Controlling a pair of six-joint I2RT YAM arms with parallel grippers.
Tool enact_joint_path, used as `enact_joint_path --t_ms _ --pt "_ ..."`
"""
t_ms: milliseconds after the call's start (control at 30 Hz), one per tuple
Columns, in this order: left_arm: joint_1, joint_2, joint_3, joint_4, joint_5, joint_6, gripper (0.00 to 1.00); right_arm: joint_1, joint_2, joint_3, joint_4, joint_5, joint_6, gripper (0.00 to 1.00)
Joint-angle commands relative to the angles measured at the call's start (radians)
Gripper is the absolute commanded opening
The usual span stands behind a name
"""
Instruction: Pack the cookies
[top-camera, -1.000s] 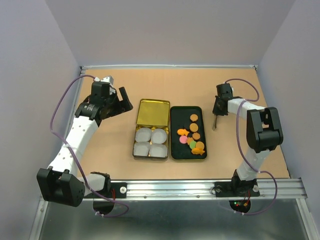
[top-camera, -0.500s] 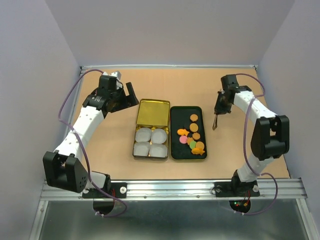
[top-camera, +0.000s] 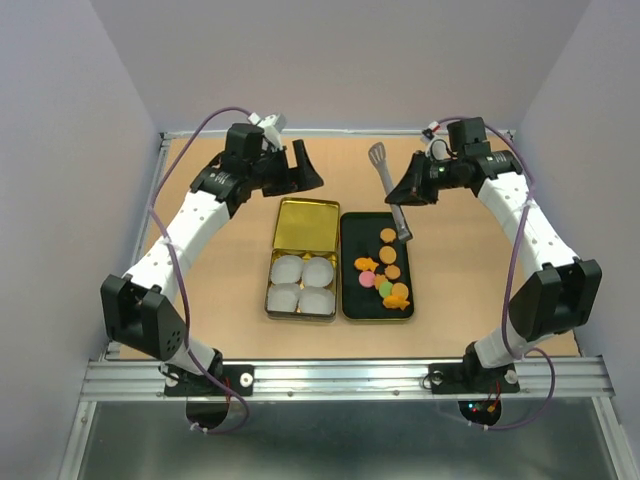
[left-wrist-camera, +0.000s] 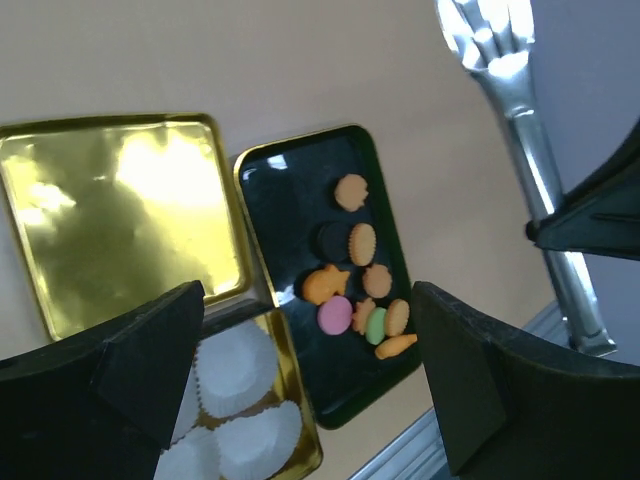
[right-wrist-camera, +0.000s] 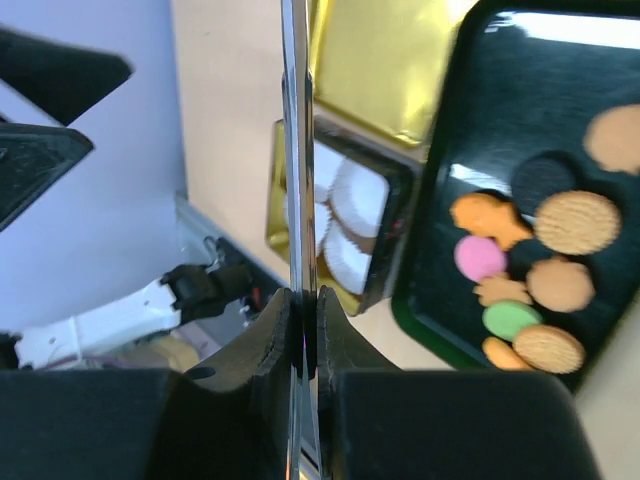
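Note:
The cookies (top-camera: 385, 270) lie loose in a black oblong tray (top-camera: 357, 235): round brown ones, a pink, a green, a dark one and orange fish shapes. They show in the left wrist view as cookies (left-wrist-camera: 360, 280) and in the right wrist view as cookies (right-wrist-camera: 545, 275). My right gripper (top-camera: 410, 190) hangs over the tray's far end, shut on a slotted metal utensil (top-camera: 381, 160), seen edge-on between the jaws (right-wrist-camera: 297, 150). My left gripper (top-camera: 298, 180) hovers wide open behind the tin, holding nothing (left-wrist-camera: 308, 292).
A gold tin (top-camera: 305, 225) lies open left of the tray, its lid flat and its base holding several white pleated paper cups (top-camera: 301, 284). The utensil's slotted head (left-wrist-camera: 485, 30) points toward the back wall. Walls close in on three sides.
Both arms swung toward the back centre. The right gripper turned the utensil from lying on the table beside the tray to slanting over its far end. The left gripper moved right, behind the tin.

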Motion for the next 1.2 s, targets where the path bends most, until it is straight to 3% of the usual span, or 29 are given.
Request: enact_joint_path --t_ms 0,300,533,733,833,1067,1167 --pt "-0.073 0.053 0.131 0.104 0.082 -0.053 0.96 0.044 0.032 0.139 0.014 -0.132 0.036 0.02" --pt "-0.173 0.208 0.316 0.099 0.067 -0.068 0.96 0.128 0.114 0.248 0.027 -0.1 0.073 0.01" --pt "-0.193 0.235 0.353 0.112 0.028 -0.107 0.96 0.159 0.132 0.259 0.06 -0.08 0.093 0.01" --pt "-0.196 0.297 0.433 -0.011 -0.091 -0.131 0.95 0.163 0.114 0.26 0.086 -0.068 0.093 0.0" --pt "-0.196 0.324 0.467 -0.034 -0.085 -0.137 0.94 0.163 0.1 0.236 0.103 -0.064 0.1 0.0" --pt "-0.201 0.373 0.526 -0.085 -0.09 -0.159 0.89 0.165 0.061 0.213 0.152 -0.031 0.117 0.01" --pt "-0.202 0.381 0.531 -0.085 -0.09 -0.161 0.81 0.165 0.058 0.205 0.176 -0.041 0.133 0.0"
